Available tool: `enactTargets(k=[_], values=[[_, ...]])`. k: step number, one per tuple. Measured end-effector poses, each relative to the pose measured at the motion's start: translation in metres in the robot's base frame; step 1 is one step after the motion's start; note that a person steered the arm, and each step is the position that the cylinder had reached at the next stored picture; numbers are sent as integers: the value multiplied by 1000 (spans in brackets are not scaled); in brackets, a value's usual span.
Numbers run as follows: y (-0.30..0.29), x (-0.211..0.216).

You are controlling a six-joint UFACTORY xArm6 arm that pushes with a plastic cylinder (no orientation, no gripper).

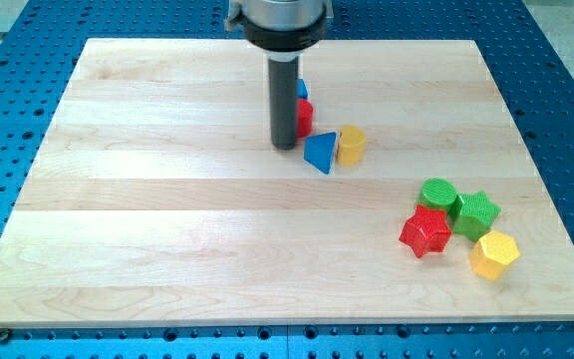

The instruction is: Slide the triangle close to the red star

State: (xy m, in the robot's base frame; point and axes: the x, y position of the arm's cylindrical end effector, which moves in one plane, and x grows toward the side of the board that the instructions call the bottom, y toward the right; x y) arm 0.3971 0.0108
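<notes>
The one camera view looks down on a pale wooden worktop (167,229) resting on a blue perforated base (556,60). The arm carries no jaws at all, so there is nothing spread or pressed together to report; it ends in a dark rod, and the tip (285,147) sits on the wood near the middle of the board's upper half. The blue triangle (320,153), the thing to be moved, lies just beside the tip at its 3 o'clock, whether touching or a hair apart cannot be told. A yellow block (351,145) sits against the triangle's far side, again at 3 o'clock. Behind the rod, at about 1 o'clock from the tip, a red block (305,118) and a sliver of another blue block (302,90) peek out, mostly hidden. The red star (426,231) lies well apart, at roughly 4 o'clock from the triangle, packed in with a green round block (437,193) at its 12 o'clock, a green star (475,211) at its 2 o'clock, and a yellow hexagon-like block (494,254) at its 4 o'clock. The tip seems placed on the triangle's far side from the star so a push would drive it that way; the yellow neighbour may be carried along.
</notes>
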Motion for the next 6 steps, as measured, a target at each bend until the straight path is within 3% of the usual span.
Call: enactTargets(k=[2,4,6], values=[[52,83],[63,67],[71,102]])
